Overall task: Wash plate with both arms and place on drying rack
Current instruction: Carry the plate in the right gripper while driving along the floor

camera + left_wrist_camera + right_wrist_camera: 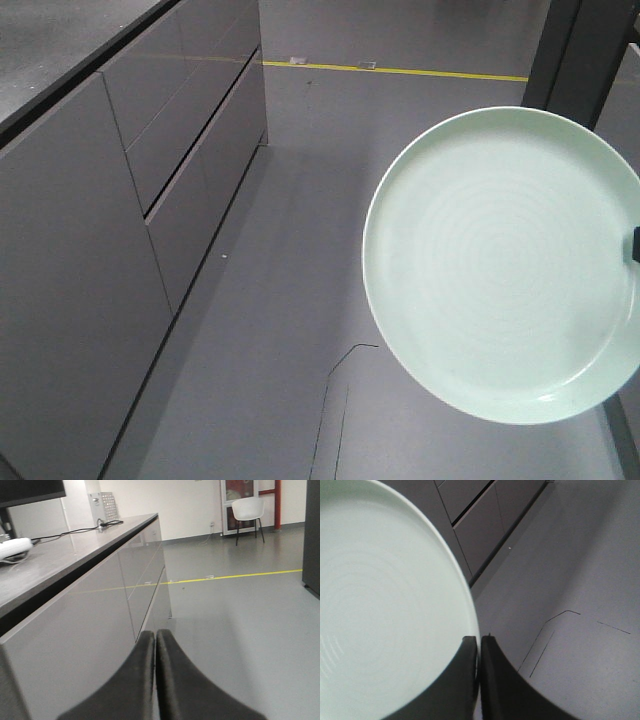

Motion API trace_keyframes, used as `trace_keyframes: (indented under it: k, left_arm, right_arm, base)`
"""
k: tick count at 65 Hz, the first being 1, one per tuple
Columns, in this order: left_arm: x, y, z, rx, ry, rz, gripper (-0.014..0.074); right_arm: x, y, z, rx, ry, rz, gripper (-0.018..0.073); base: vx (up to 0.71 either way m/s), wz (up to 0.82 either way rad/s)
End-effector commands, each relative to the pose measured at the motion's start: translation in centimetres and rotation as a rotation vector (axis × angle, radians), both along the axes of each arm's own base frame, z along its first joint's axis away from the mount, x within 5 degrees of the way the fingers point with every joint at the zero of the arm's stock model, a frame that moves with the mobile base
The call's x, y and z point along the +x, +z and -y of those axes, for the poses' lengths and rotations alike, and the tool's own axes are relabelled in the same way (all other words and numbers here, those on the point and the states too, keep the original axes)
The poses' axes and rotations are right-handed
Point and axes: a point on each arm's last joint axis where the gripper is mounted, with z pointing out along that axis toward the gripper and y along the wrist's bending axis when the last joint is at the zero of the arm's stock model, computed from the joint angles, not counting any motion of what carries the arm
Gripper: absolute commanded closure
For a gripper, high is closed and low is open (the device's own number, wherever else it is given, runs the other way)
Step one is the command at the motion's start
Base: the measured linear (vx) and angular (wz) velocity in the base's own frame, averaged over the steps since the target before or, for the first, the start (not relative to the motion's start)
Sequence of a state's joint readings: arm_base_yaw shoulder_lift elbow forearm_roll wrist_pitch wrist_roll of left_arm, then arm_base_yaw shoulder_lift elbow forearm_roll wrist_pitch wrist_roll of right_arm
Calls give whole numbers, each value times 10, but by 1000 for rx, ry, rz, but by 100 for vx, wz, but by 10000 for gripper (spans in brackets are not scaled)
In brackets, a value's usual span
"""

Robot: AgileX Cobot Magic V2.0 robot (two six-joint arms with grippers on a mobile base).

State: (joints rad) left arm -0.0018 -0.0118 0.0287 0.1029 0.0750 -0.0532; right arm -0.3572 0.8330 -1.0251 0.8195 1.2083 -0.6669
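Note:
The pale mint-green plate hangs in the air above the grey floor, its ringed face toward the front camera. My right gripper is shut on the plate's rim, one finger on the face and one behind the edge. In the front view only a small dark tip of that gripper shows at the plate's right edge. My left gripper is shut with nothing between its fingers, pointing along the cabinet front. The drying rack is out of view.
A long grey cabinet with drawers runs along the left, its counter carrying cables and a white object. A yellow floor line crosses at the back. A dark pillar stands at the right, a white chair far behind.

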Motion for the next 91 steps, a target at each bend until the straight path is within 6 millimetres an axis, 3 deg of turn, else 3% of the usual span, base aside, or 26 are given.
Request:
trace_keyframes:
  k: [1,91]
  left_arm:
    - [-1,2,1,-9,-13,72,602]
    - [-1,2,1,-9,-13,72,602]
  right_arm:
    - [0,13,-1,36,-17,76,570]
    - [0,13,-1,36,-17,76,570]
  base:
    - [24,-20]
    - [24,-9]
